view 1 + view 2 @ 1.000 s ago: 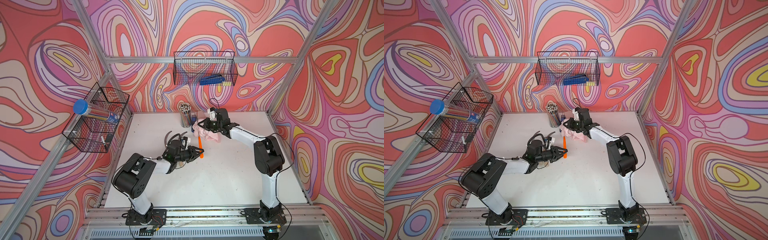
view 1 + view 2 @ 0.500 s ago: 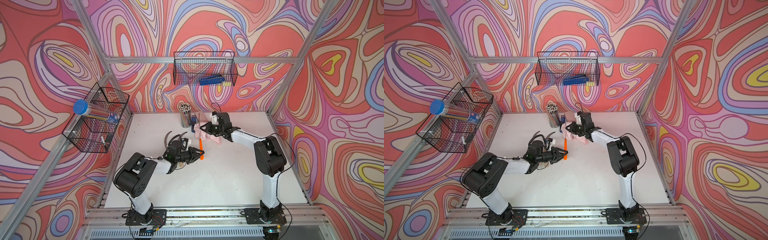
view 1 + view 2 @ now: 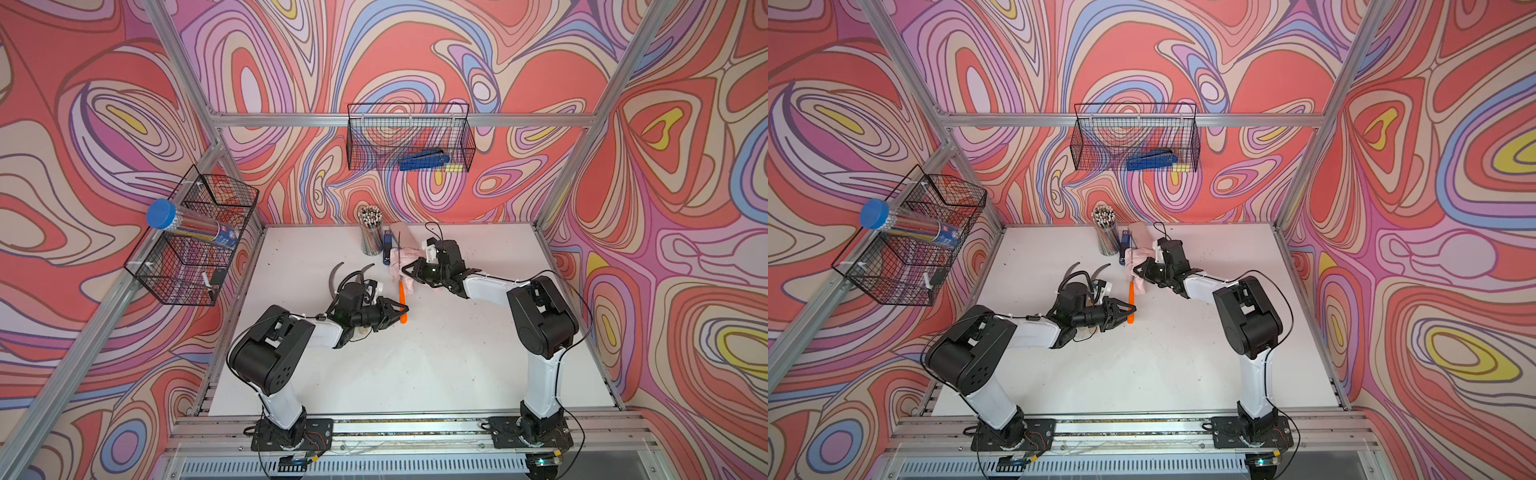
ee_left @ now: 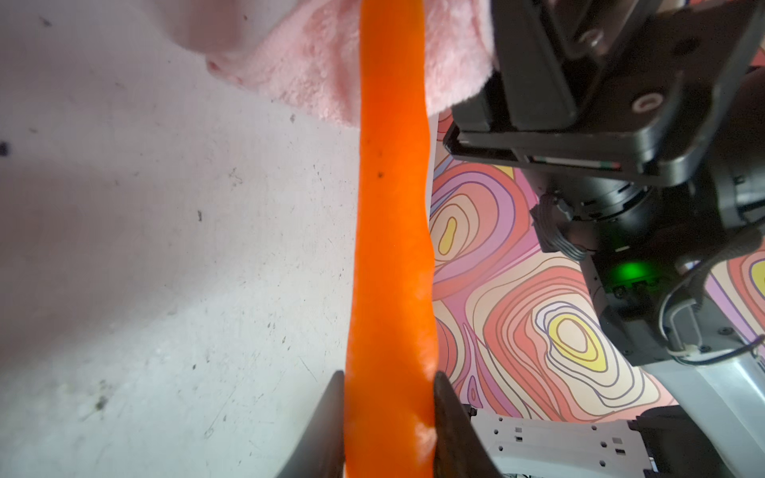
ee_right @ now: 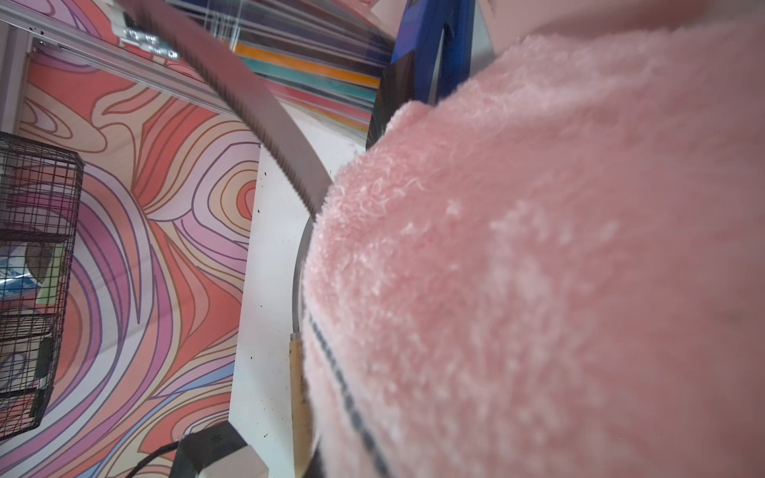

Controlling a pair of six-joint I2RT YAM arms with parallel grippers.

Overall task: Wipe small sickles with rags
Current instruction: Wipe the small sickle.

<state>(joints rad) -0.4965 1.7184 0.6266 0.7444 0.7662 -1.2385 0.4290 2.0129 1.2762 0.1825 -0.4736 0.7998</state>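
Observation:
My left gripper [image 3: 402, 311] [image 3: 1131, 311] [image 4: 389, 397] is shut on the lower end of the orange handle [image 3: 402, 297] [image 4: 391, 231] of a small sickle, held above the table. Its thin dark blade [image 3: 399, 243] [image 5: 256, 111] rises toward the back wall. My right gripper [image 3: 409, 272] [image 3: 1139, 272] is shut on the pale-pink rag [image 3: 410, 286] [image 3: 1140, 254] [image 4: 306, 62] [image 5: 538, 269], which is bunched round the blade just above the handle. The rag hides the right fingers in the right wrist view. Two more sickle blades [image 3: 333, 279] [image 3: 366, 269] lie behind my left wrist; one wooden handle [image 5: 300, 393] shows.
A cup of pencils [image 3: 371, 237], a blue stapler-like thing [image 3: 387, 249] and a smooth pink case [image 3: 402, 230] stand at the back, close behind the rag. A wire basket [image 3: 409, 137] hangs on the back wall, another [image 3: 195, 237] on the left wall.
My right gripper has slid a little along the blade with the rag, toward the orange handle. My left gripper and the sickle have stayed where they were.

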